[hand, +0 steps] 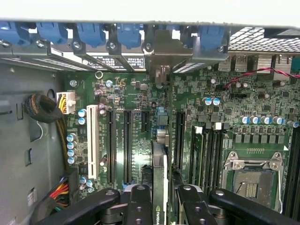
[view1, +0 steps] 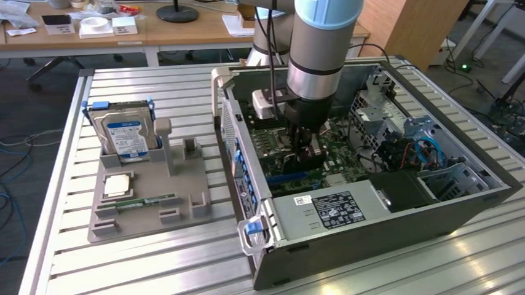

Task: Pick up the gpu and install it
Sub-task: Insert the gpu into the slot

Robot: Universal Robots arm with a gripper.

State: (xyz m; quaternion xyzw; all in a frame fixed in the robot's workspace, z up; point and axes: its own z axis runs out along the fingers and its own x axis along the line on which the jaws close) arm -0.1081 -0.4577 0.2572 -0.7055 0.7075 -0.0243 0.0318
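Observation:
The gpu (hand: 160,185) stands on edge between my fingers (hand: 140,206), its green board running along a black expansion slot (hand: 178,136) of the motherboard (hand: 140,154). Its silver end bracket (hand: 161,51) sits against the case's rear slot openings, under the blue clips. My gripper (hand: 165,206) is shut on the card's upper edge. In the exterior view my gripper (view1: 303,161) reaches straight down into the open computer case (view1: 459,203), low over the motherboard, and the arm hides most of the card.
A white slot (hand: 93,140), an empty CPU socket (hand: 251,183) and cable bundles (hand: 61,190) surround the card. A power supply (view1: 328,209) fills the case's near corner. Beside the case, a grey fixture (view1: 189,184) holds a hard drive (view1: 123,135), a CPU (view1: 117,184) and a RAM stick (view1: 144,201).

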